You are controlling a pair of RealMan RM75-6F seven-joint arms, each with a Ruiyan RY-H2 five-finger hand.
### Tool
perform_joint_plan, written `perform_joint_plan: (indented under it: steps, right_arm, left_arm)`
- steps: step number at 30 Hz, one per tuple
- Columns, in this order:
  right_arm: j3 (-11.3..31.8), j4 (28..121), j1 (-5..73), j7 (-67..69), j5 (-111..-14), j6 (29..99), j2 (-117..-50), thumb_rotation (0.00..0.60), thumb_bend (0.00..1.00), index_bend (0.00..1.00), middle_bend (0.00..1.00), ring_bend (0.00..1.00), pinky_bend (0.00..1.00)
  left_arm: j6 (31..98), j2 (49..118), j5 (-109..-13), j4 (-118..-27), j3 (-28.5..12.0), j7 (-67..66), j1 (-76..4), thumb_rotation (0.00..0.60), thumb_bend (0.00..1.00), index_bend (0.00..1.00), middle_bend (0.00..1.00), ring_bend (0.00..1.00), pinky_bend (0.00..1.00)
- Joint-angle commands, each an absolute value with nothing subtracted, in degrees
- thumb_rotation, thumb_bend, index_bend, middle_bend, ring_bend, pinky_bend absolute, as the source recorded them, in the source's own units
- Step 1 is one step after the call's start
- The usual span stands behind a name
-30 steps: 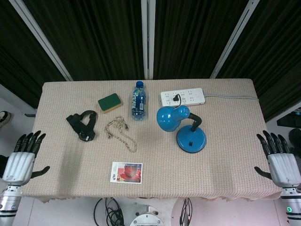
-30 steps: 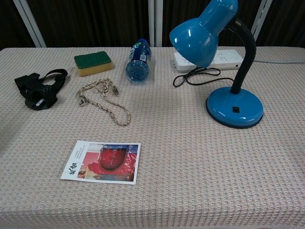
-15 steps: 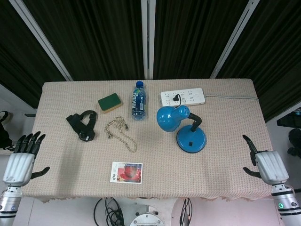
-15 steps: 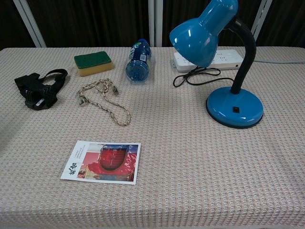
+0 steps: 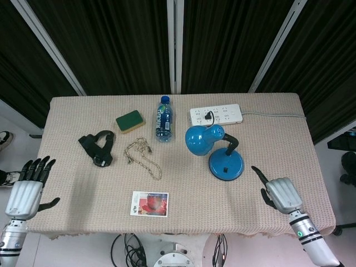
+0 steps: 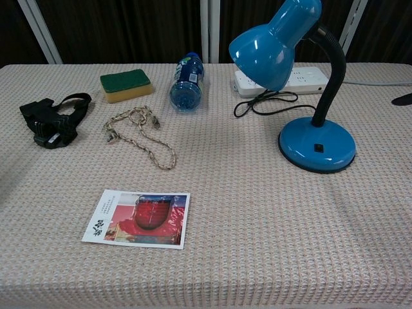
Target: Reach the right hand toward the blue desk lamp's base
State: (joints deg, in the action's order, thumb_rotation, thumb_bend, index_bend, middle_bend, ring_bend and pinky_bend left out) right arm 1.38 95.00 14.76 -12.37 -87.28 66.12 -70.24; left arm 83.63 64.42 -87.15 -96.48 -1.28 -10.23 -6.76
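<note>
The blue desk lamp's round base (image 5: 226, 165) sits right of the table's middle, with a black switch on top and a black neck bending up to the blue shade (image 5: 201, 139). The chest view shows the base (image 6: 317, 145) at the right. My right hand (image 5: 281, 192) hovers over the table's front right part, a short way right of and nearer than the base. It holds nothing, and one dark finger reaches toward the base. A dark fingertip (image 6: 402, 100) pokes in at the chest view's right edge. My left hand (image 5: 25, 186) hangs off the table's left front corner, fingers spread and empty.
A white power strip (image 5: 216, 114) with the lamp's plug lies behind the lamp. A water bottle (image 5: 163, 118), green sponge (image 5: 129, 120), black strap (image 5: 98, 147), rope (image 5: 142, 155) and a photo card (image 5: 149, 203) lie further left on the beige cloth (image 5: 267, 139).
My right hand has moved from beyond the table's right edge in over the cloth, leftward toward the lamp base. The left hand has stayed put.
</note>
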Motion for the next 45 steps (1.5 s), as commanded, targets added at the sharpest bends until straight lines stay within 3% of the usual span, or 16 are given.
perform_joint_plan:
  steps: [1, 11, 45]
  right_arm:
    - [2.40, 93.91, 17.24, -15.84, -83.34, 62.54, -73.96, 0.600, 0.64, 0.00, 1.00, 0.97, 0.93]
    - [3.01, 92.34, 19.93, -18.70, -77.77, 58.47, -77.28, 0.600, 0.73, 0.00, 1.00, 0.97, 0.93]
    - [0.11, 88.08, 24.59, -18.54, -74.79, 53.51, -82.23, 0.600, 0.75, 0.00, 1.00, 0.97, 0.93]
  left_arm:
    - [84.04, 64.21, -87.21, -96.54, -1.27, -10.57, -6.56, 0.600, 0.06, 0.00, 0.00, 0.00, 0.00]
    - [84.17, 64.10, -87.17, -96.63, -1.14, -10.32, -6.34, 0.600, 0.06, 0.00, 0.00, 0.00, 0.00]
    - [83.40, 63.89, -86.67, -95.82, -1.20, -9.04, -6.56, 0.600, 0.06, 0.00, 0.00, 0.00, 0.00]
